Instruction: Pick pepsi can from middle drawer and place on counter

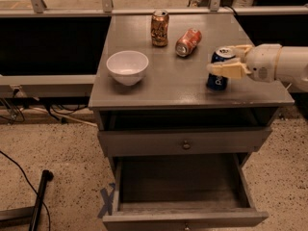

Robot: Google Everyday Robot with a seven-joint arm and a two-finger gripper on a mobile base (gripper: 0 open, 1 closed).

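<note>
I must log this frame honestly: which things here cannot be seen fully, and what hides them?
Pepsi can: camera view, its middle covered by the gripper around it, on the counter's right side.
Robot arm: cut off by the right edge.
Middle drawer: its front cut off by the bottom edge.
Recess under the counter: too dark.

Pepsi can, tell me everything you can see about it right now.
The pepsi can is a small dark blue drink can with a silver top and pale markings on its side, and it looks like metal. It stands upright near the right front of the grey counter, and its base appears to rest on the surface. The pale end effector reaches in from the right and is open around it, with one finger across its front and the other behind its rim.
</note>
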